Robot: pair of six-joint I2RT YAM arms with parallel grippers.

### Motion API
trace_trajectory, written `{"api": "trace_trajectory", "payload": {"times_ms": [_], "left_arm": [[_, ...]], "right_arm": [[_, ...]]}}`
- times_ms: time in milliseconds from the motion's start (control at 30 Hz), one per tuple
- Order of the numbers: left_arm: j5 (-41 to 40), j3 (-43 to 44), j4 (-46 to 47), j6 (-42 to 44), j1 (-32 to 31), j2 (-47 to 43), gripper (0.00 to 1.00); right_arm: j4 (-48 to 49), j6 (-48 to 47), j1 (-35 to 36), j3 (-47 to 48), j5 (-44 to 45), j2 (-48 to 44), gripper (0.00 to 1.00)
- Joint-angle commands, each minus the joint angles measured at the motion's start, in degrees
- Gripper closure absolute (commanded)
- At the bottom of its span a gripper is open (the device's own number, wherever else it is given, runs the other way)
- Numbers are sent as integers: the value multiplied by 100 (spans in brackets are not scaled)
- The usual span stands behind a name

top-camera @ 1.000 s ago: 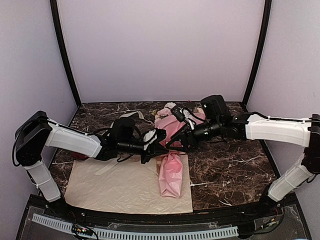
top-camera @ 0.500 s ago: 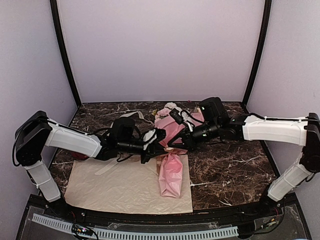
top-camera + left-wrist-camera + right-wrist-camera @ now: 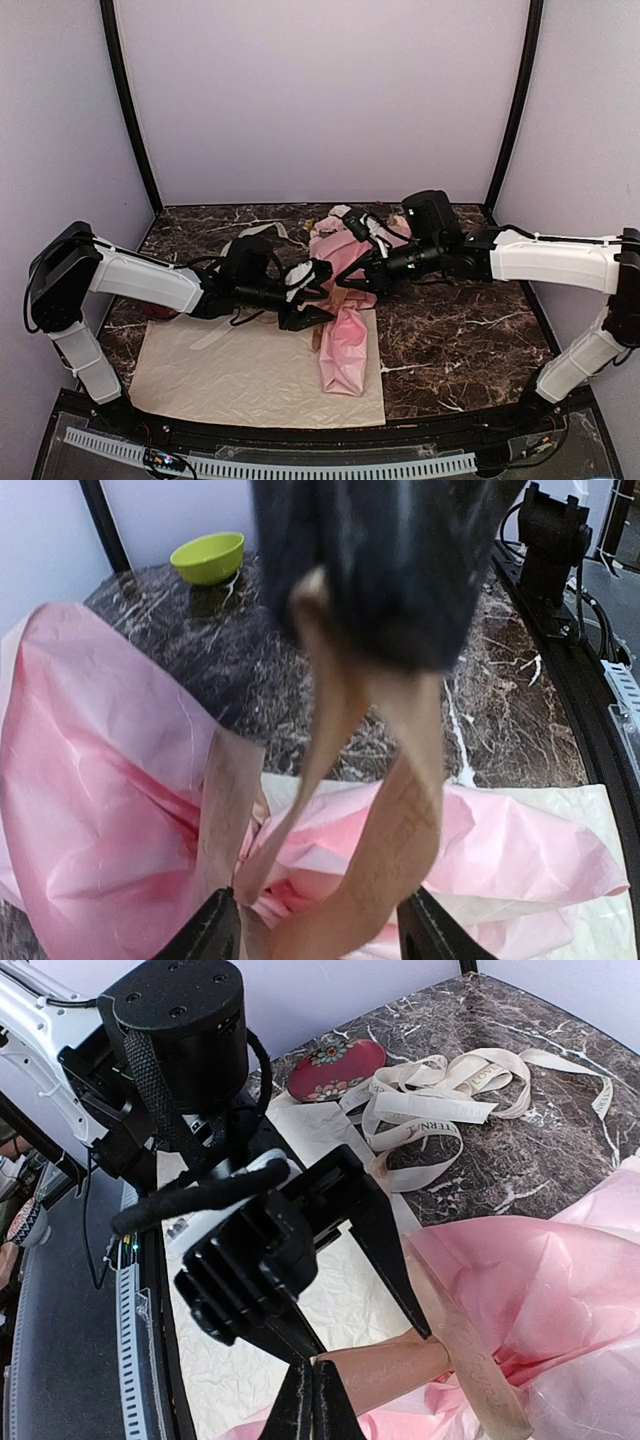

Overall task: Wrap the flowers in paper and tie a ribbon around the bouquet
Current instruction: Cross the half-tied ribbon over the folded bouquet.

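Fingers (image 3: pixel 298 1410) of the right gripper (image 3: pixel 348 285) are pinched together on the ribbon (image 3: pixel 395 830). The 2 fingers of the left gripper (image 3: pixel 330 291) stand apart on either side of that strip, gripping nothing. The bouquet (image 3: pixel 345 350) lies on a cream sheet (image 3: pixel 230 370), narrow end nearest. The flowers (image 3: pixel 338 214) are at its far end, and a pale ribbon tangle (image 3: pixel 440 1110) lies beyond.

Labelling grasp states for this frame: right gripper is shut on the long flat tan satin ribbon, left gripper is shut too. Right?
Not quite. The left gripper is open: the right wrist view shows its two black fingers spread well apart. The right gripper is shut on the long flat tan satin ribbon, as you said.
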Motion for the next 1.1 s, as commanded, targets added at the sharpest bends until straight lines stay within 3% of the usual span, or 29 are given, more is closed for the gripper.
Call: {"api": "trace_trajectory", "payload": {"times_ms": [0,133,333,467,600,667,767,833,867,1067], "left_arm": [[-331,34,-1150,-254,156,-747,41],[-1217,-207,-1834,-798,377,-1073,35],[-1882,319,-3670,-1002,479,-405,33],[-2944,453,-3699,-909,525,-109,30],[-2865,545,-3561,-665,592,235,31],[-2903,610,-3472,-681,593,400,38],[-2713,574,-3226,-651,584,392,79],[-2358,465,-3183,-566,584,210,96],[-2249,439,-3270,-518,584,113,100],[-1733,422,-4133,-32,270,-798,100]], "right_arm": [[229,-15,-21,133,99,-56,100],[226,-37,-27,188,94,0,100],[188,-76,-37,225,68,71,100],[152,-71,-40,260,-1,110,100],[148,-56,-36,255,8,88,100],[159,-55,-37,227,15,56,100],[196,-38,-50,183,15,15,100],[172,-31,-53,185,54,15,100],[166,-18,-54,194,88,19,100],[196,173,-127,319,289,183,100]]}}
